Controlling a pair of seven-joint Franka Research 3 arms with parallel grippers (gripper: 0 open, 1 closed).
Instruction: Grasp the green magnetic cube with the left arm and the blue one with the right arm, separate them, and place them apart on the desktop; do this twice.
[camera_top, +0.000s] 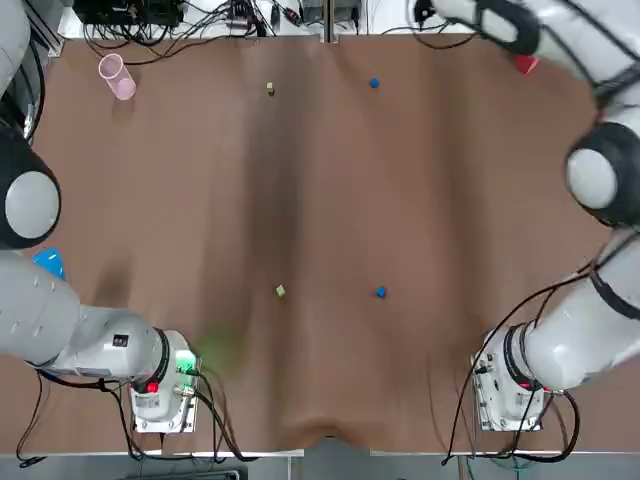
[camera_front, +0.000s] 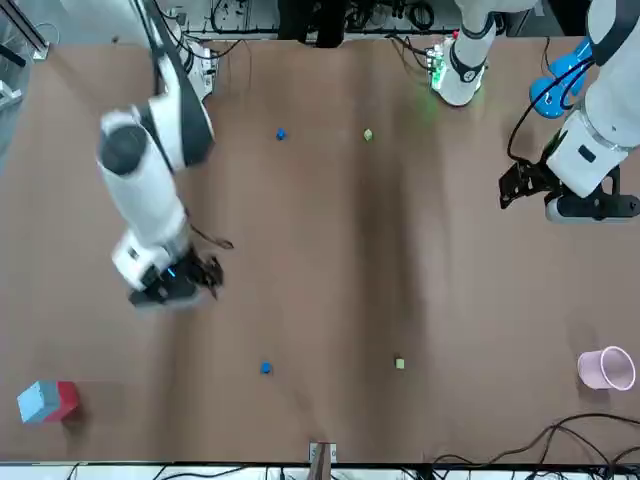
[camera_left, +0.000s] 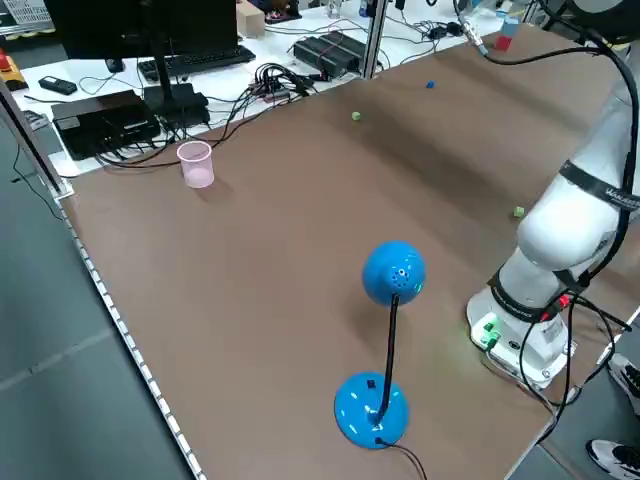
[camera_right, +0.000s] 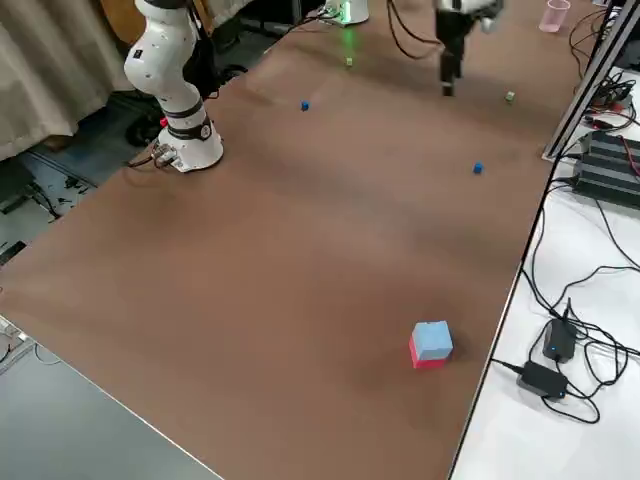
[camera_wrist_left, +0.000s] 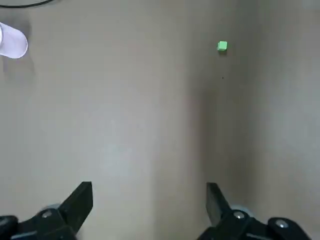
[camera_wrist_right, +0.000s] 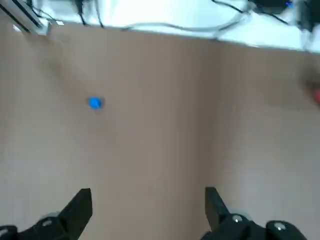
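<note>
At the far left a blue ball-headed stand (camera_left: 393, 272) is sitting near the left arm's base, and farther back a pink cup (camera_top: 116, 76) is standing upright on the tabletop (camera_top: 320, 200). The left end effector (camera_wrist_left: 149, 189) is hovering above the left part of the tabletop, its fingers spread wide and gripping nothing.

Toward the middle, two green cubes are lying on the bare surface: the far green cube (camera_top: 270, 89) near the back edge and the near green cube (camera_top: 280, 291) closer to the arms' bases. To the right of each, well apart from it, a blue one is lying in the same row — the far blue cube (camera_top: 374, 83) and the near blue cube (camera_top: 381, 292). No cube is touching another.

Farther right, the right end effector (camera_wrist_right: 147, 192) is hanging over the right side of the tabletop, likewise released and empty. At the far right corner a blue-and-red block (camera_right: 430, 343) is resting by itself — away from the cubes.
</note>
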